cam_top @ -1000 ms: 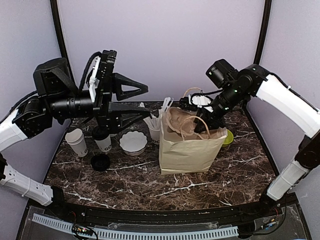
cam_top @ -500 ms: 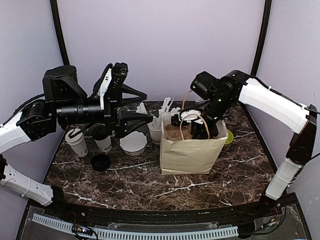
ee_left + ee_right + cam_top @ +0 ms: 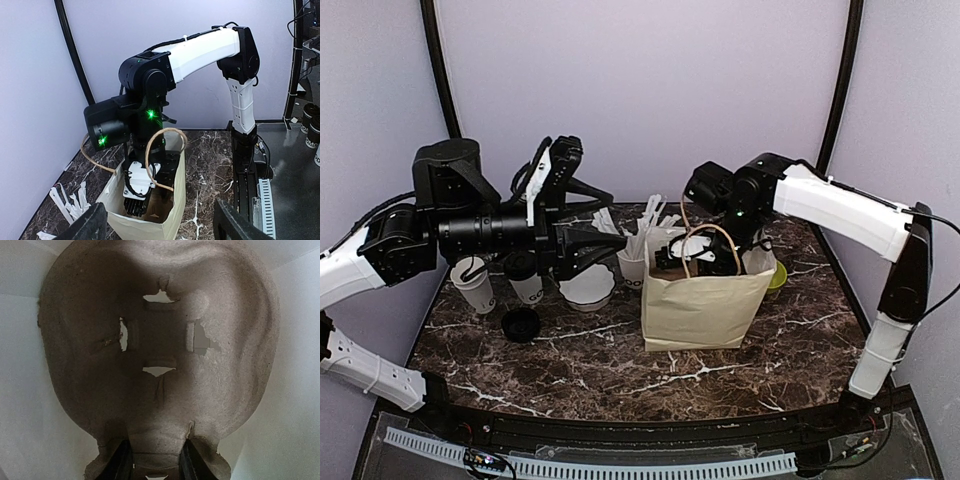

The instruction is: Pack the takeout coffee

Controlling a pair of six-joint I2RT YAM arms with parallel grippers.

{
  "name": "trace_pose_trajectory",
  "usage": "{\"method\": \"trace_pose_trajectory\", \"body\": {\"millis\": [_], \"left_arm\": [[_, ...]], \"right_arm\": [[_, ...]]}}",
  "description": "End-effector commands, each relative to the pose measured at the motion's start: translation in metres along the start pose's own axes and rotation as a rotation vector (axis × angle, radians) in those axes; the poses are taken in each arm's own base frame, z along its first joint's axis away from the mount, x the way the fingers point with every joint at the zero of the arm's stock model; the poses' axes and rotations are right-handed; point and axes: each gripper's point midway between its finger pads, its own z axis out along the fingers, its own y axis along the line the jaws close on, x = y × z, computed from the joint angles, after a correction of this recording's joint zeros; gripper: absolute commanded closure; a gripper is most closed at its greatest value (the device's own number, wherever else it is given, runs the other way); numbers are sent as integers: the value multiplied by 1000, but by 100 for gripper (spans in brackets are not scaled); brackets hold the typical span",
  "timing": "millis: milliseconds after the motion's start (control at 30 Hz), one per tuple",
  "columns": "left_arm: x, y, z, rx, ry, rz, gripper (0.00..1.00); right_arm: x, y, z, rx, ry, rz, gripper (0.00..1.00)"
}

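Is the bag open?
Open: the paper bag gapes at the top, and the right hand reaches inside, gripping the pulp cup carrier.

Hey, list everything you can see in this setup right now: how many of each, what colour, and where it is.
paper bag: one, cream, standing open mid-table
pulp cup tray: one, grey-brown, inside the bag
coffee cups: two, white with black lettering, far left
loose lid: one, black, on the table in front of the cups
scalloped bowl: one, white, right of the cups
cup of straws: one, white, between bowl and bag
green item: one, behind the bag, mostly hidden
table: one, dark marble
left claw: black, open, empty, near the bowl
right claw: down in the bag, shut on the tray
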Motion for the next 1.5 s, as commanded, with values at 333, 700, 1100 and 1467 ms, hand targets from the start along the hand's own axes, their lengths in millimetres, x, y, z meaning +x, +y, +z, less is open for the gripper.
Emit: {"method": "trace_pose_trajectory", "body": {"millis": [333, 700, 1100, 1467], "left_arm": [[6, 1, -3, -18, 4, 16, 24], [12, 1, -1, -14, 10, 8, 24], [19, 1, 1, -18, 21, 2, 24], [23, 0, 3, -13, 25, -4, 24]], "right_arm": [[11, 11, 59, -80, 65, 40, 70], [19, 21, 83, -118, 92, 52, 69], [22, 25, 89, -113, 109, 61, 66], [25, 32, 100, -84, 137, 79, 66]]}}
